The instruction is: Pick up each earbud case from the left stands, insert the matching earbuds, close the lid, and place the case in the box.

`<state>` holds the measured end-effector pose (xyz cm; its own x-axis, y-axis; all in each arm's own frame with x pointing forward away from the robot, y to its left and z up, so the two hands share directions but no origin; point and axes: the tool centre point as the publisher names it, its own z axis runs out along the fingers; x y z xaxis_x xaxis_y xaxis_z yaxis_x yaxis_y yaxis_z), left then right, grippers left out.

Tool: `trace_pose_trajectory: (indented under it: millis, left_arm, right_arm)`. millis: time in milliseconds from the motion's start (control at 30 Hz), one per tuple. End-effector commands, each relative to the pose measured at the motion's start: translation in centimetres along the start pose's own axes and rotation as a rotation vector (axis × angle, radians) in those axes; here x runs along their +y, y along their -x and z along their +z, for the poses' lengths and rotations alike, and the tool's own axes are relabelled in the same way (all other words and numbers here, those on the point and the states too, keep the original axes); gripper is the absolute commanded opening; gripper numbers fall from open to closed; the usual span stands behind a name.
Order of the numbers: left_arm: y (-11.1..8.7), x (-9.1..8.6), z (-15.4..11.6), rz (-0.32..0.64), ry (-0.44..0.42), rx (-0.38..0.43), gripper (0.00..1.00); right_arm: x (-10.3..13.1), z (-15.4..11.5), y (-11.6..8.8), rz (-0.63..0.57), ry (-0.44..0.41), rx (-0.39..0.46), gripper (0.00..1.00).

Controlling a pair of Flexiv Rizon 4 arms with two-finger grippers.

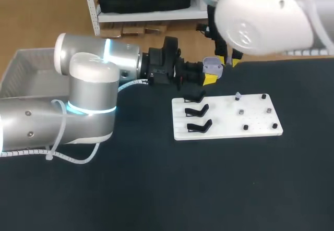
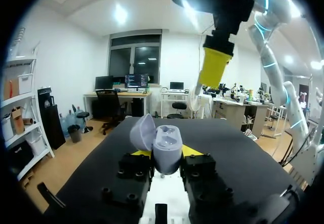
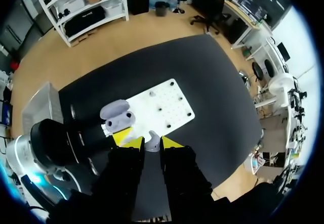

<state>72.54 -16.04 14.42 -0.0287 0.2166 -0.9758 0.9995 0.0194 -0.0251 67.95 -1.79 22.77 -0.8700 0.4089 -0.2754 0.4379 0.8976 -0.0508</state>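
The lilac-grey earbud case (image 2: 166, 144) is held up off the table, just past the white board (image 1: 227, 117) on its far side, clamped at its lower body between the left gripper (image 2: 167, 155) fingers, which press on it from both sides. It stands upright in that grip with its long axis vertical. Its open mouth and two empty sockets point up, and its lid (image 2: 143, 132) is hinged open and leans off to one side. The case's bottom half is visible between the black finger blocks. Just above and beside it hangs the right gripper (image 3: 150, 145), fingers drawn narrow on a small grey earbud (image 3: 151, 139) pinched between the yellow tips; which way the earbud points is hard to make out. In the head view the right arm's white housing (image 1: 263, 20) covers only the upper part of that gripper. On the board, three black stands (image 1: 198, 111) sit in a column at its left end. Dark pegs (image 1: 245, 128) dot the right part, one carrying a small pale piece (image 1: 238, 95) too small to identify. The grey box (image 1: 21, 67) lies at the table's far left, partly covered by the left arm.
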Motion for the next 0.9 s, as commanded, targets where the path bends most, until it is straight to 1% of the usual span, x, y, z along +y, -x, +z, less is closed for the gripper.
trace_pose_trajectory:
  millis: [33,267,567,900]
  left_arm:
    - [-0.2,0.0,0.0,0.004,0.001,-0.007,0.00]
    - [-0.2,0.0,0.0,0.004,0.001,-0.007,0.00]
    - [-0.2,0.0,0.0,0.004,0.001,-0.007,0.00]
    - [-0.2,0.0,0.0,0.004,0.001,-0.007,0.00]
  right_arm:
    - [1.6,0.5,0.9,0.009,-0.069,0.019,0.00]
    - [2.7,1.2,1.2,0.008,-0.100,0.006,0.00]
    - [3.4,2.0,0.9,0.003,-0.104,0.023,0.00]
    - [3.6,3.0,0.8,0.029,-0.096,0.021,0.00]
